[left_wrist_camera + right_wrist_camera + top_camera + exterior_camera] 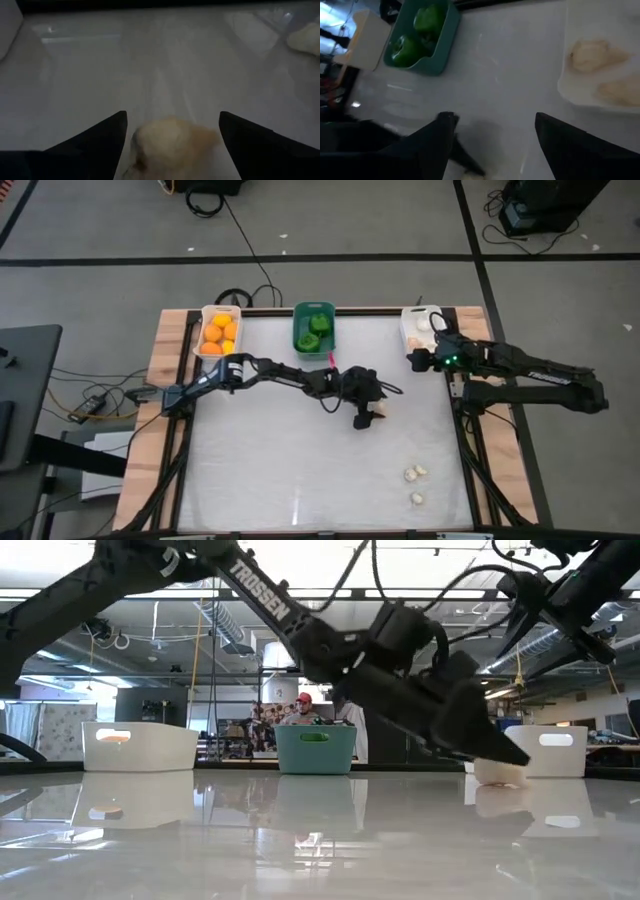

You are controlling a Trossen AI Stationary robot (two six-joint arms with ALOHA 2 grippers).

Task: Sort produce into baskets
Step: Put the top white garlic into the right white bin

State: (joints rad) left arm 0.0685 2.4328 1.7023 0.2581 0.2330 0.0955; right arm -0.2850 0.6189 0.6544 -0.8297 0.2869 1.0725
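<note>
My left gripper point(368, 418) reaches out to the middle of the table, open and slanting down. A pale garlic-like bulb point(167, 145) lies on the table between its two fingers, with a gap showing on each side; the low view shows this bulb point(498, 772) under the fingertips. My right gripper point(413, 361) hangs open at the far right, beside the white basket point(405, 330) that holds pale bulbs point(592, 52). The teal basket point(313, 340) holds green peppers point(420, 35). The other white basket point(204, 330) holds orange fruits point(220, 332).
Three more pale bulbs point(413, 473) point(417, 498) lie loose near the table's near right. The three baskets stand in a row along the far edge. Wooden rails point(165, 350) run down both sides. People show in the room beyond the table.
</note>
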